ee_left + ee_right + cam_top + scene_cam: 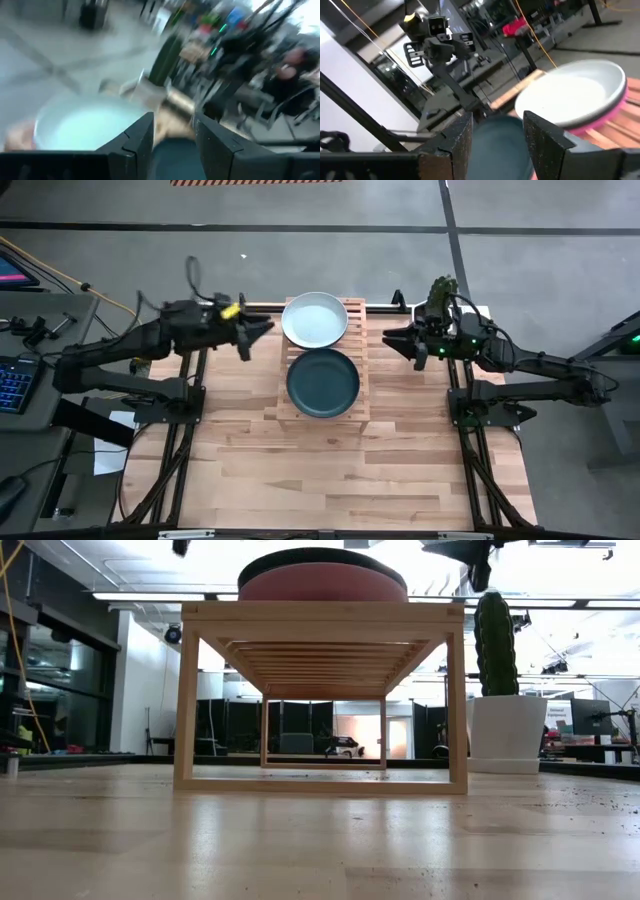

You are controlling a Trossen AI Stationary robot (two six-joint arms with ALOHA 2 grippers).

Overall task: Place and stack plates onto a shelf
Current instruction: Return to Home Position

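Note:
The shelf (357, 358) of light wooden slats stands mid-table. On its far half a pale mint-white plate (315, 319) lies on a pink plate (609, 119). On its near half a dark teal plate (323, 382) tops a pink plate (322, 585). My left gripper (264, 330) hovers open just left of the pale plate (85, 127), above the table. My right gripper (391, 337) hovers open just right of the shelf, its fingers pointing at the plates (572, 95). Neither holds anything.
A cactus in a white pot (505, 690) stands near the table's far right corner, behind my right arm (520, 365). Bare plank tabletop (330, 470) stretches in front of the shelf. A keyboard and cables lie off the table to the left (15, 375).

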